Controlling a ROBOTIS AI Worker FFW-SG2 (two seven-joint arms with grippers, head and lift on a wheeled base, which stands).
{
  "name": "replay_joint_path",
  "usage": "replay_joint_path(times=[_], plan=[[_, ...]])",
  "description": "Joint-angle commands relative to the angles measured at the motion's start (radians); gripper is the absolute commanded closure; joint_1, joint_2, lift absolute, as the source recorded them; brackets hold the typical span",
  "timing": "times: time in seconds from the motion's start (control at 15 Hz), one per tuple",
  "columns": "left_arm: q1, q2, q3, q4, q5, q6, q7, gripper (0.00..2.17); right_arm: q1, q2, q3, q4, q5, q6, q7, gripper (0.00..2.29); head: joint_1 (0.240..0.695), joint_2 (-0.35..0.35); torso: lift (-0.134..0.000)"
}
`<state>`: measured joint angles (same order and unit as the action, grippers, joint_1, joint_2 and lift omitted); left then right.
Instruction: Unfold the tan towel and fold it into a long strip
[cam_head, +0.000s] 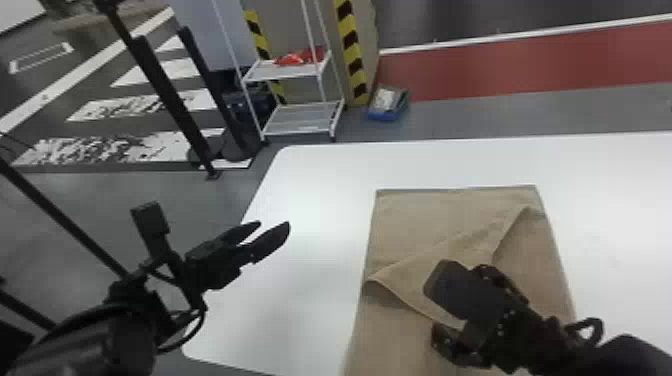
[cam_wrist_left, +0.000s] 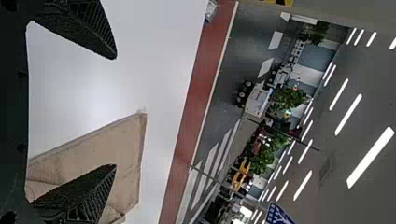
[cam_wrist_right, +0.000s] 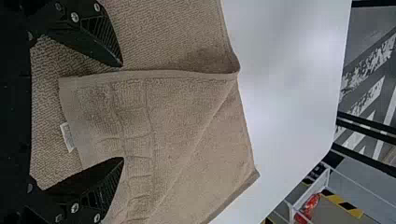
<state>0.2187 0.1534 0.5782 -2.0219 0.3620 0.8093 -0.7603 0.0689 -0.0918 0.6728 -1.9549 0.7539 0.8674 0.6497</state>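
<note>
From where I stand, the tan towel (cam_head: 415, 220) lies on the right part of the white table (cam_head: 315, 200), stretching from the near side towards the far edge. It is spread out in part: one layer is turned back on a slanting crease, making a loose flap (cam_wrist_right: 177, 102) that reaches from the towel's left edge across towards its far right. The flap's near edge is slightly raised at the left and shades the cloth beneath.

A small white label (cam_wrist_right: 67, 136) sticks out from the flap's hem, its marks too small to make out. Over in the room there's a blue sign (cam_wrist_left: 279, 215) with white markings.

The right gripper (cam_head: 460, 300) is over the middle of the towel, its two fingers well parted, one near and one far, with the flap's cloth showing between them and nothing pinched. I can't tell whether the tips touch the cloth. The left gripper (cam_head: 274, 225) hangs above the left side of the table, well apart from the towel, its fingers spread and empty.

Beyond the table's far left corner stands a white shelf (cam_head: 285, 72) holding something red (cam_head: 297, 58), and a blue box (cam_head: 387, 104) sits on the floor to its right.
</note>
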Motion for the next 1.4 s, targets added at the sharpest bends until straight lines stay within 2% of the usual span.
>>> replay_joint_path(times=[0.0,0.27,0.53,0.8,1.33], plan=[[0.001,0.000,-0.001,0.002,0.000,-0.006,-0.001,0.04,-0.011,0.004,-0.001,0.011,-0.001,0.025,0.001,0.18,0.695,0.350,-0.123],[0.001,0.000,-0.008,0.003,-0.002,-0.009,-0.001,0.04,-0.014,0.006,-0.010,0.021,0.001,0.049,-0.009,0.18,0.695,0.350,-0.123],[0.001,0.000,-0.009,0.006,-0.002,-0.009,-0.002,0.04,-0.003,0.007,-0.029,0.016,-0.016,0.062,-0.084,0.23,0.695,0.350,-0.123],[0.002,0.000,-0.008,0.008,-0.002,-0.009,-0.002,0.04,0.002,0.007,-0.036,0.010,-0.030,0.062,-0.122,0.29,0.695,0.350,-0.123],[0.002,0.000,-0.011,0.009,-0.002,-0.012,-0.004,0.04,0.003,0.007,-0.039,-0.013,-0.038,0.062,-0.131,0.74,0.695,0.350,-0.123]])
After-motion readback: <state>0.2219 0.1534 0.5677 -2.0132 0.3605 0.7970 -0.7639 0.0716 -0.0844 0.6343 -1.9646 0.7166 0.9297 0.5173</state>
